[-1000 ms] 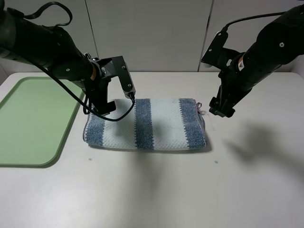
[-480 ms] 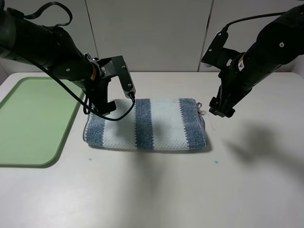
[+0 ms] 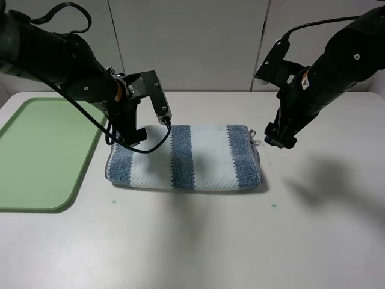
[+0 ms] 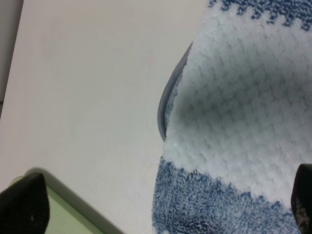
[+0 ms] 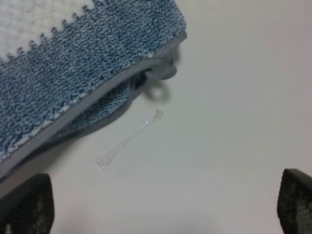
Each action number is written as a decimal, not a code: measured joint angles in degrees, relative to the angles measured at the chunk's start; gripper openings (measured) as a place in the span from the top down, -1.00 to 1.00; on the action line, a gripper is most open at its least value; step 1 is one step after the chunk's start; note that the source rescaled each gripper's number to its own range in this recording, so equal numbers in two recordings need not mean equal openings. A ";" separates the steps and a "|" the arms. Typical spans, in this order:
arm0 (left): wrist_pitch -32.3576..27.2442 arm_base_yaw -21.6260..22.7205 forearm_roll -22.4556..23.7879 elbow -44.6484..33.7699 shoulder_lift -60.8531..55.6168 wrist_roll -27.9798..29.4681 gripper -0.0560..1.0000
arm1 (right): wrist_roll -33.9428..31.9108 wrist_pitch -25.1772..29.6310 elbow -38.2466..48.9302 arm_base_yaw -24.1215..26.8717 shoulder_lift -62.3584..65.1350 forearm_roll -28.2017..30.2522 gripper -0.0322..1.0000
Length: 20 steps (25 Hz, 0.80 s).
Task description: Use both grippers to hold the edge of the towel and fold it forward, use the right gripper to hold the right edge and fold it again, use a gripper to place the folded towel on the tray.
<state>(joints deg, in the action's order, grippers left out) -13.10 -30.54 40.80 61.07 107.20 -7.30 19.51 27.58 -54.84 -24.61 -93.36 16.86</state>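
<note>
Nothing has shifted over the last second: towel and both arms sit just where the earlier frames have them, so we read this as a pause between steps, not progress. The towel [image 3: 186, 158] lies flat at the middle of the table [image 3: 198, 247], already doubled over; the right wrist view shows two layers stacked, their grey piped hem [image 5: 92, 108] running along the short end, with the loop tag [image 5: 165, 69] poking out at the corner. By our judgement the forward fold is done and the second fold, from the right edge, is next. A thin clear plastic strip [image 5: 129, 140] lies on the table just beside that hem, apart from it. The right gripper [image 3: 280, 141] hangs just off the towel's 3 o'clock edge, near the far corner, jaws spread wide and holding nothing. The left gripper [image 3: 133, 137] hangs over the 10 o'clock corner, likewise wide open and empty. At 9 o'clock the tray [image 3: 36, 150] lies near the towel but apart from it, nothing in it. Bare table runs at 6 o'clock and beyond 3 o'clock, so the right arm has room to come down on the hem, though the left arm stands over the side the fold would swing toward.
</note>
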 joint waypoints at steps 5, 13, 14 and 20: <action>-0.06 0.00 0.00 0.00 0.00 0.00 -1.00 | 0.00 0.00 0.00 0.00 0.00 0.00 -1.00; -0.18 0.00 0.00 0.00 0.00 0.00 -1.00 | -0.01 0.00 0.00 0.00 0.00 -0.05 -1.00; -0.18 0.00 0.00 0.00 0.00 0.00 -1.00 | -0.01 0.00 0.00 0.00 0.00 -0.05 -1.00; -3.39 0.00 0.00 0.00 -0.05 0.00 -1.00 | -0.01 0.00 0.00 0.00 0.00 -0.05 -1.00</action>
<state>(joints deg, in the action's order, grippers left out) -16.49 -30.54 40.80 61.07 107.15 -7.30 19.49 27.58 -54.84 -24.61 -93.36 16.81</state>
